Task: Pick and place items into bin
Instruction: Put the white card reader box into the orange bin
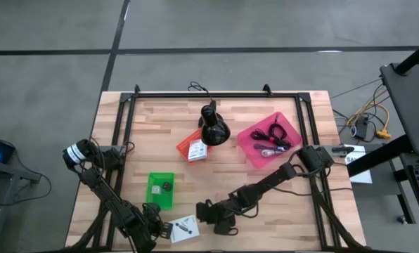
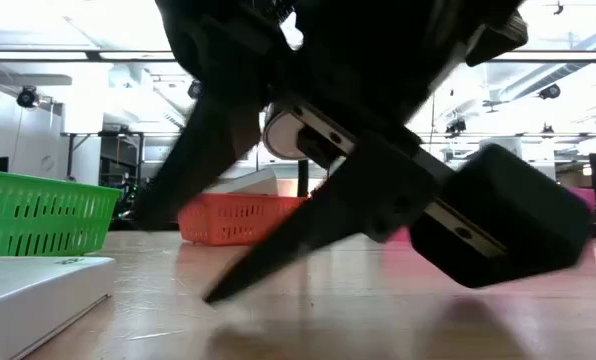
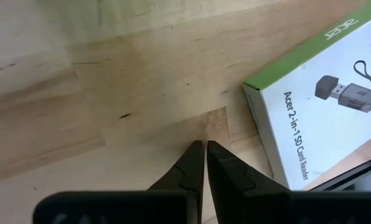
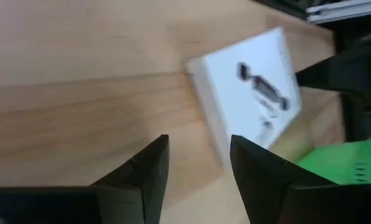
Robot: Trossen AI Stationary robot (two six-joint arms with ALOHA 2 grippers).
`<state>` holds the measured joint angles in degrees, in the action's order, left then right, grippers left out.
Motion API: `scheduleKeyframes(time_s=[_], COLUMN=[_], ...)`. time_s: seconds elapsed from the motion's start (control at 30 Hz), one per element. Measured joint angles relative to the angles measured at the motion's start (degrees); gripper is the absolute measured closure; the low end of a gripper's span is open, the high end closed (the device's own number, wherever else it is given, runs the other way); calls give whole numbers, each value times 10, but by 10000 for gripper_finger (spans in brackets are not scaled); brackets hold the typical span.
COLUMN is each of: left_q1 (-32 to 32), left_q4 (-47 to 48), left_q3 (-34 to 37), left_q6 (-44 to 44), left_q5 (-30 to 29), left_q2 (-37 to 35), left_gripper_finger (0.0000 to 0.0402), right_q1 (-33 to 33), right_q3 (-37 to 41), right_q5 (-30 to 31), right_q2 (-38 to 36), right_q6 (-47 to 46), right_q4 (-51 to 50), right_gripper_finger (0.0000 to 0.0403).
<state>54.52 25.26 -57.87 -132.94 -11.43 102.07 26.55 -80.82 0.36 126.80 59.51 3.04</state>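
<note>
White box (image 3: pixel 322 118), right of frame, is showing "acer" on green edge and "Acer 2-in-1 SD Card Reader".

Around the single black cone-shaped stand (image 1: pixel 213 128) the table carries three bins: one pink (image 1: pixel 250 142), one orange (image 1: pixel 183 145), one green (image 1: pixel 155 183). One white card-reader box (image 1: pixel 184 228) lies just in front of the green bin. Two arms work there, so two grippers: left (image 1: pixel 157 226), right (image 1: pixel 204 210).

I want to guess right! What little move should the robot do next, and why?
Probably ease the open right gripper forward around the white card reader box. The box lies flat on the table just ahead of its fingers, outside every bin, while the left gripper sits shut beside it.
</note>
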Motion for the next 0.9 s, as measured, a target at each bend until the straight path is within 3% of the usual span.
scheduleKeyframes(time_s=[0.27,0.33,0.53,0.9], left_q1=[-19,-26,-44,-56], left_q4=[-19,-44,-73,-78], left_q3=[1,1,2,2], left_q6=[14,19,74,90], left_q5=[1,-22,-20,-23], left_q2=[25,31,36,36], left_gripper_finger=[400,401,401,401], right_q1=[-1,0,0,0], right_q3=[0,0,0,-7], right_q5=[-2,-3,-4,-4], right_q2=[11,13,15,14], right_q6=[52,60,65,69], right_q4=[41,44,47,-14], right_gripper_finger=[220,215,208,207])
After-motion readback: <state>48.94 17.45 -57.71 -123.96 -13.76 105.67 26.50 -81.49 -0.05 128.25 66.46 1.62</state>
